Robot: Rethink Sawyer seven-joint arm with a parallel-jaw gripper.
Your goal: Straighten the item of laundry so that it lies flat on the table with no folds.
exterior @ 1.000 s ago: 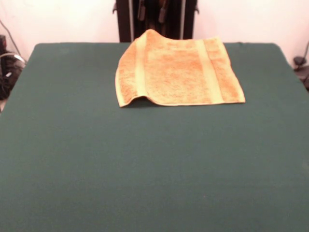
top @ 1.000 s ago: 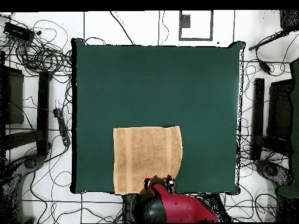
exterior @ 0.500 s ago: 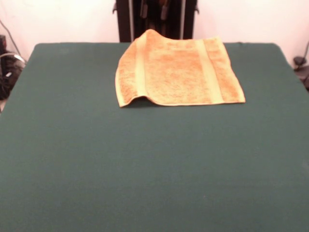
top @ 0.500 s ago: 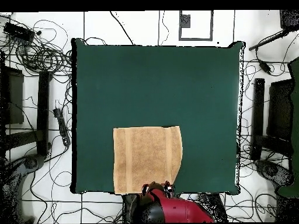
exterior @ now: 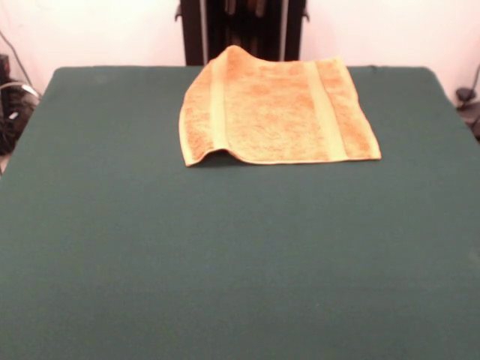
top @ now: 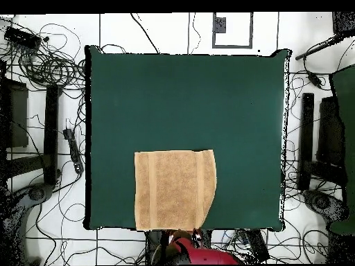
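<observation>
— Across the front view, what lies on the table (exterior: 225, 255)?

— One golden-orange towel (exterior: 274, 112), on the dark green cloth at the far side, a little right of the middle. Two paler woven bands run across it from the far edge toward the near edge. Its right part lies flat. Its left part does not: the near edge just right of the near left corner is arched up off the cloth with a dark gap under it, and the far left corner is rounded over and humped.

— And the pincer in that view?

— Dark upright parts show behind the table's far edge, but I cannot make out the gripper among them.

— Now from overhead?

— The towel (top: 174, 189) sits at the table's (top: 187, 97) bottom edge, left of centre, with its lower edge at or just over that edge. Three sides look straight; the lower right corner is cut off in a slanting curve. The two bands run top to bottom. The rest of the green top is bare.

— The arm?

— Its red body (top: 201, 255) shows just below the table edge, under the towel's lower right part. The gripper is open. Cables (top: 48, 66) lie on the floor round the table.
</observation>
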